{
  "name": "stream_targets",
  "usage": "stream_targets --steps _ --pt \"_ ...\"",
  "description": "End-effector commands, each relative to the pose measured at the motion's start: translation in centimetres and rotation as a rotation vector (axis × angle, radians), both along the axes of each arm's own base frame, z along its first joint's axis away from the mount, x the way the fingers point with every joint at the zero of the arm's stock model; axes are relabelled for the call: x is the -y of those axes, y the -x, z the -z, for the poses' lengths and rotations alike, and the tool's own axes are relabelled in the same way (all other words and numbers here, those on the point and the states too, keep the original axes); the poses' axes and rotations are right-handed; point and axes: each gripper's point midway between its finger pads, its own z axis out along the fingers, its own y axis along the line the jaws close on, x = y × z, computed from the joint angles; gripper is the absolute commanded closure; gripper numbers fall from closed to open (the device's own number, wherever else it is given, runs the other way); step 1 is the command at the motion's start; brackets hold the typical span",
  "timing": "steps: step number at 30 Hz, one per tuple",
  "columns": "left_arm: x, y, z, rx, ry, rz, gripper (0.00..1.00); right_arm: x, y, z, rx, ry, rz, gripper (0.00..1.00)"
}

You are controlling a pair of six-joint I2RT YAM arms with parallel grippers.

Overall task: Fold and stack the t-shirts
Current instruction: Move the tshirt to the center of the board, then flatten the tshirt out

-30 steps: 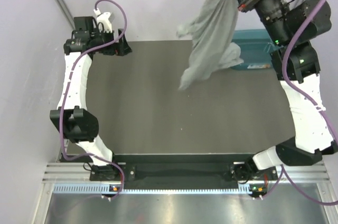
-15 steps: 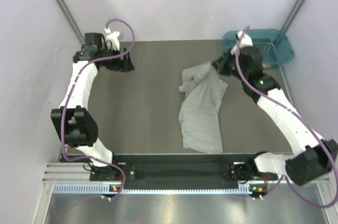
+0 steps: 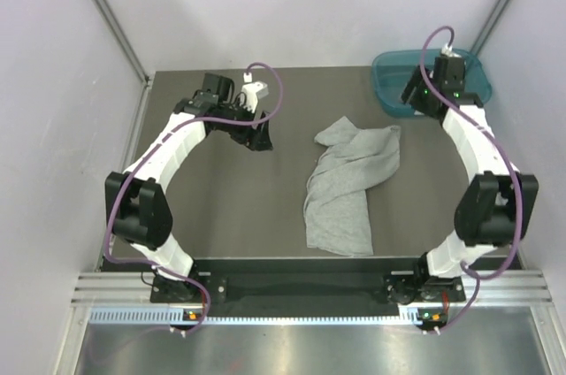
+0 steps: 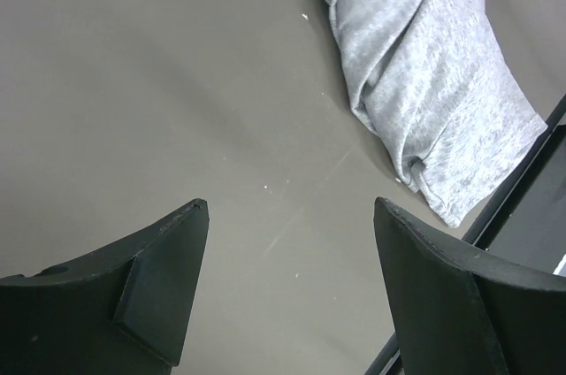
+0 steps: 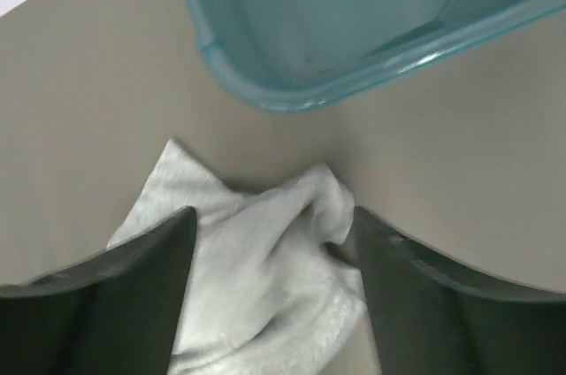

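One light grey t-shirt (image 3: 347, 182) lies crumpled on the dark table, running from near the tub down toward the front edge. In the left wrist view it (image 4: 424, 83) fills the upper right. My left gripper (image 3: 261, 140) hovers open left of the shirt over bare table, with nothing between its fingertips (image 4: 290, 207). My right gripper (image 3: 414, 99) is open beside the tub, above the shirt's far right corner. That bunched corner (image 5: 256, 286) shows between its open fingers (image 5: 274, 216), which do not grip the cloth.
A teal plastic tub (image 3: 469, 74) stands at the back right corner; its rim (image 5: 292, 101) is just beyond the right fingers. A black rail (image 4: 522, 172) runs along the table's front edge, close to the shirt's lower end. Pale walls enclose the table.
The right gripper, which held the shirt high, laid it on the table, opened and drew back toward the tub. The left arm swung right toward the table's middle.
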Motion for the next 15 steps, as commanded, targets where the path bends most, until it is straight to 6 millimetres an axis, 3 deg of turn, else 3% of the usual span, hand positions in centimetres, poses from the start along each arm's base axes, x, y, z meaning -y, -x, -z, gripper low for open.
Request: stream_targets --steps 1,2,4,5,6,7,8,9,11,12,15 --pt "0.2 -0.3 -0.9 0.049 0.031 0.015 0.19 2.8 -0.5 -1.8 -0.055 0.089 0.074 0.25" --pt "0.2 -0.1 -0.9 0.046 0.029 0.020 0.19 2.6 1.2 -1.1 -0.121 0.096 0.073 0.20" --pt "0.1 0.0 -1.5 0.072 0.025 0.028 0.18 0.3 3.7 -0.7 -0.149 0.162 0.021 0.12" --pt "0.0 0.0 -1.6 0.081 0.021 0.028 0.17 -0.6 6.6 -0.3 -0.159 0.188 -0.003 0.01" --pt "-0.1 -0.1 -1.9 0.092 0.019 0.025 0.17 -3.1 8.4 0.2 -0.164 0.212 -0.061 0.00" --pt "-0.2 -0.1 -2.0 0.093 0.017 0.018 0.17 -4.4 10.1 0.7 -0.170 0.211 -0.094 0.00" --pt "-0.3 -0.2 -2.1 0.092 0.020 0.013 0.17 -5.0 13.0 2.3 -0.213 0.208 -0.119 0.00" --pt "-0.4 -0.3 -2.4 0.084 0.026 0.004 0.17 -7.0 14.8 3.2 -0.237 0.179 -0.144 0.00" --pt "-0.5 -0.3 -2.7 0.082 0.032 -0.006 0.17 -7.8 18.3 5.7 -0.303 0.153 -0.160 0.02" --pt "-0.8 -0.4 -2.9 0.083 0.034 -0.016 0.17 -9.4 19.6 6.3 -0.311 0.116 -0.177 0.03" --pt "-1.5 -0.5 -3.3 0.093 0.013 -0.042 0.16 -11.2 23.0 9.0 -0.345 0.085 -0.203 0.06"
